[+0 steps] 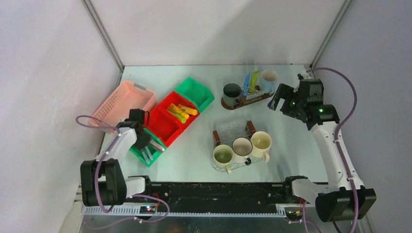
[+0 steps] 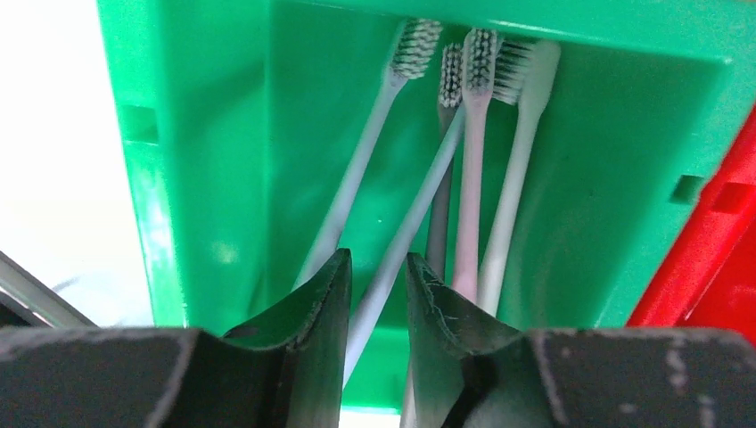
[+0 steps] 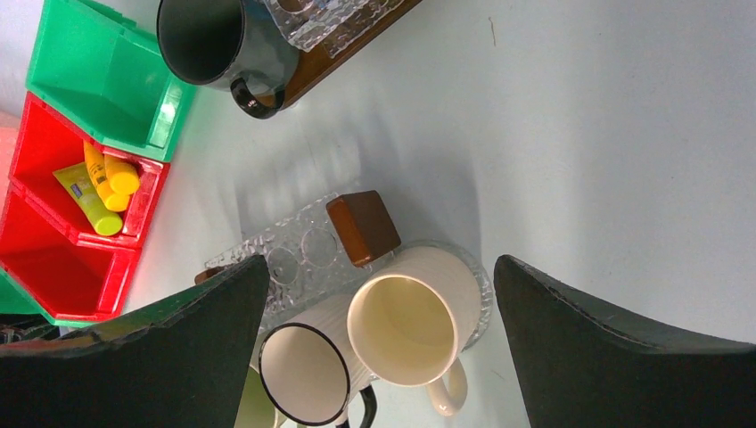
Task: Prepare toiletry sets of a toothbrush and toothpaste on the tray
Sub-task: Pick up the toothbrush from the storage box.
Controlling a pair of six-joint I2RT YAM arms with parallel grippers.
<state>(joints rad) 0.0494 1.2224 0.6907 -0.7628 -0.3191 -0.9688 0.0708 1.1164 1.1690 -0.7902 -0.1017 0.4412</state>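
Straddling one slim handle, your left gripper (image 2: 378, 267) sits low in the green bin (image 2: 205, 134) at the lower left of the overhead view. Its jaws are narrowed but not pinched, and green shows between the left finger and the toothbrush (image 2: 424, 201). That handle lies on a slant across the other brushes (image 2: 471, 196), which crowd against it just right of the jaws.

That crowding is your main risk: close from here and the right finger may trap a second handle, so two come up together, or one drags and flicks out of the bin. Your jaws are also around the middle of the handle, so either end may swing or catch the bin wall as you lift.

Your right gripper (image 3: 379, 267) hangs wide open and empty above bare table, behind and to the right of the clear tray (image 1: 233, 127) at centre, where three mugs (image 1: 242, 145) wait with nothing in them. The tubes (image 1: 182, 112) lie in the red bin (image 1: 167, 127), untouched — keep that arm clear of your carry path.
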